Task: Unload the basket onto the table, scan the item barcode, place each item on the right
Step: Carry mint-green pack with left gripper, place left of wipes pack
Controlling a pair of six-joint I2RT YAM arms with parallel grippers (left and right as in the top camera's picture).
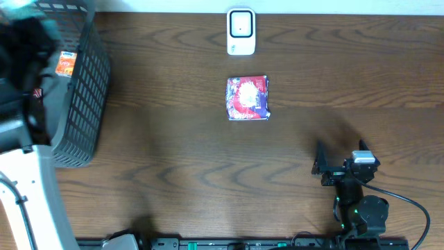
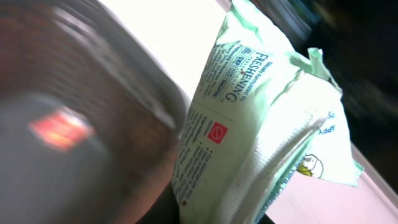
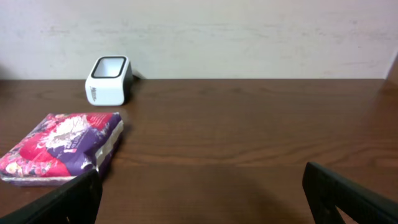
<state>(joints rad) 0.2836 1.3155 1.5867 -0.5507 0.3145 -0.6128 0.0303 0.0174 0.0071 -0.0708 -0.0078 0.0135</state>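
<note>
A pale green wipes packet [image 2: 249, 124] fills the left wrist view, and my left gripper [image 2: 239, 214] is shut on its lower end; no barcode shows on the side facing the camera. Overhead, the left arm is a dark blur over the basket [image 1: 87, 90] at the far left. The white scanner [image 1: 241, 32] stands at the back middle of the table, also seen as the scanner [image 3: 109, 79] from the right wrist. My right gripper [image 1: 340, 148] rests at the front right, open and empty [image 3: 205, 205].
A red and purple packet [image 1: 247, 98] lies flat just in front of the scanner, and the same packet [image 3: 59, 146] shows at the left of the right wrist view. The dark mesh basket holds an orange packet [image 1: 66, 64].
</note>
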